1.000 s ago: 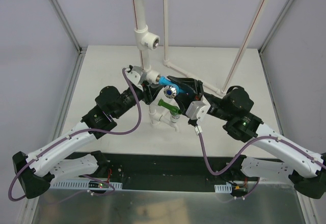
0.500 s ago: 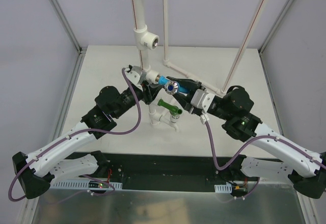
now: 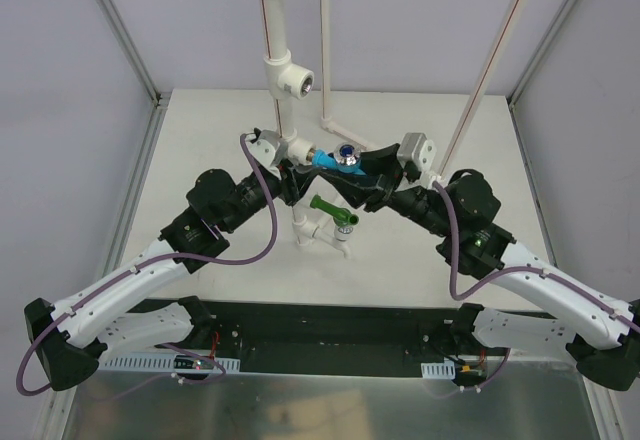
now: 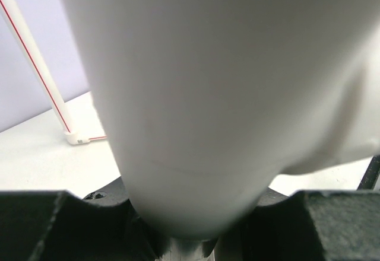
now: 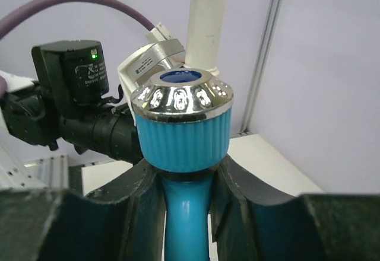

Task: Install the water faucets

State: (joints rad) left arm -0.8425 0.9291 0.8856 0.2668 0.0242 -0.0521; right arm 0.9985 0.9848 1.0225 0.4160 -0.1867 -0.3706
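The light blue water faucet (image 3: 327, 161) with a shiny silver top lies level, its end at a white tee (image 3: 297, 147) on the upright white pipe (image 3: 275, 40). My right gripper (image 3: 352, 171) is shut on its neck; in the right wrist view the faucet (image 5: 181, 133) stands between the fingers of this gripper (image 5: 187, 207), just under the ribbed knob. My left gripper (image 3: 286, 177) is shut on the pipe, which fills the left wrist view (image 4: 225, 95) above the gripper (image 4: 190, 240). The dark green faucet (image 3: 331, 210) sits in a lower tee (image 3: 318, 231).
More tees (image 3: 292, 81) sit higher on the pipe stand. Thin white red-striped pipes (image 3: 490, 65) run up the back and along the table to an elbow (image 3: 330, 120). Enclosure posts (image 3: 120, 30) frame the table. The left arm's wrist (image 5: 68, 74) is close to the left of the blue faucet.
My right wrist has rolled about the faucet's axis, its camera block swinging from below to above. The blue faucet's silver top has turned with it. The left arm has stayed still.
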